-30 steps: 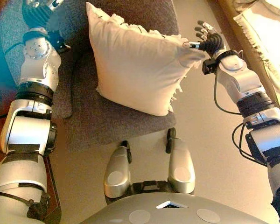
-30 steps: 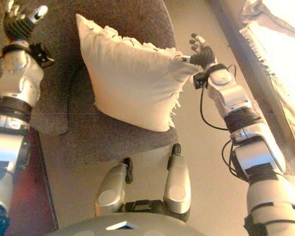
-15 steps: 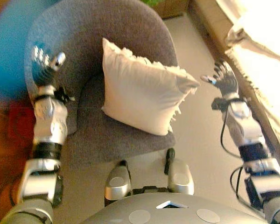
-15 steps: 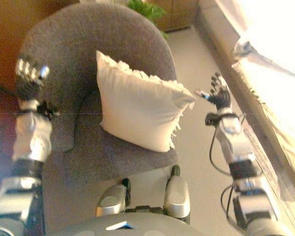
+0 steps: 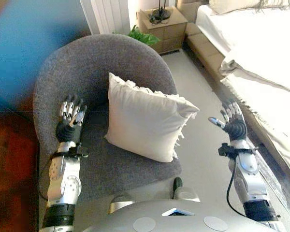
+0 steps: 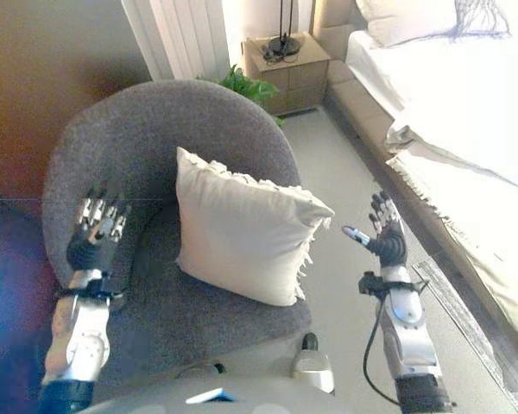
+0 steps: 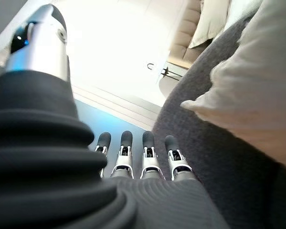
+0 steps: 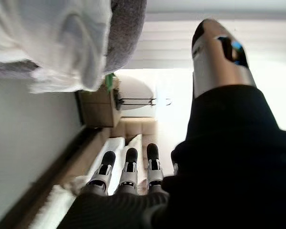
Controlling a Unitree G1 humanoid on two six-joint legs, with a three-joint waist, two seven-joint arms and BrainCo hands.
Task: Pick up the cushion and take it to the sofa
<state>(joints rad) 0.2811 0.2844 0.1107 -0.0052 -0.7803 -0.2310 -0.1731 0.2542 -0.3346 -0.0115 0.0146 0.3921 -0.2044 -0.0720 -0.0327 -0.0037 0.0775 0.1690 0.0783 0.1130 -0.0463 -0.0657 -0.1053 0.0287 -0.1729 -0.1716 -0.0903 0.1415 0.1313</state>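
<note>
A cream cushion with a fringed edge leans upright on the seat of a grey armchair. My left hand is open over the seat to the cushion's left, a short gap from it. My right hand is open over the floor to the cushion's right and apart from its corner. Neither hand touches the cushion. The cushion's corner shows in the left wrist view and in the right wrist view.
A bed with white bedding runs along the right. A wooden nightstand with a lamp base and a green plant stand behind the armchair. A white curtain is at the back. Pale floor lies between chair and bed.
The camera has tilted up, showing the whole armchair, nightstand and bed. The right hand has drawn back from the cushion and no longer touches its corner. The cushion has stayed on the seat.
</note>
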